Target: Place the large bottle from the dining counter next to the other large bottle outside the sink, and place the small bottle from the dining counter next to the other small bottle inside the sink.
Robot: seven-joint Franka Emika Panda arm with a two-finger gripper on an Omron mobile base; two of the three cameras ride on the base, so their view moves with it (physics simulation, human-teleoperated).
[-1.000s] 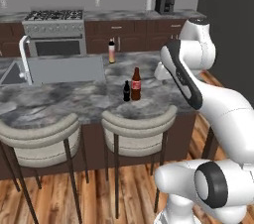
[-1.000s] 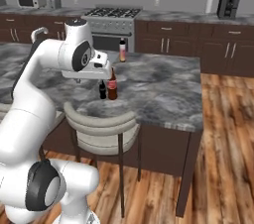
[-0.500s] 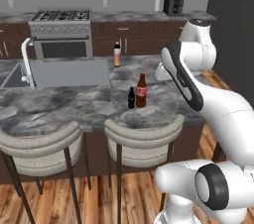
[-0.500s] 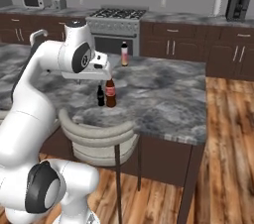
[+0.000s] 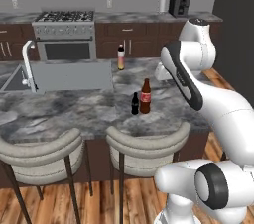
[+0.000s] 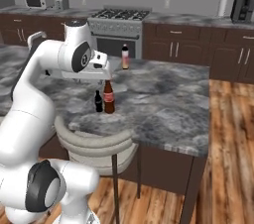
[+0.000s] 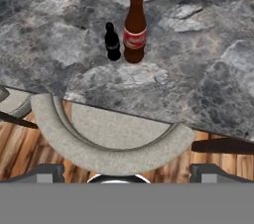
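Note:
The large bottle [image 5: 145,96], dark brown with a red label, stands upright on the marbled dining counter [image 5: 74,111] near its front edge. The small bottle [image 5: 135,104], black, stands just left of it, close beside. Both also show from the hand: large bottle [image 7: 135,29], small bottle [image 7: 112,42]. My gripper [image 7: 128,173] is open, hovering above the counter's edge with nothing between its fingertips [image 7: 49,171]. The other large bottle [image 5: 120,58], pale with a dark cap, stands at the counter's far side by the sink [image 5: 14,78]. The other small bottle is hidden.
Two cushioned stools [image 5: 42,153] [image 5: 146,141] are tucked under the counter's near edge; one stool back [image 7: 109,151] lies right under the hand. A white faucet [image 5: 30,64] rises by the sink's grey drainboard [image 5: 74,75]. A stove [image 5: 67,17] stands along the back wall.
The whole picture has shifted: the base has driven, so counter and bottles sit lower and nearer in both base views. The bottles have not moved on the counter. The gripper stays open.

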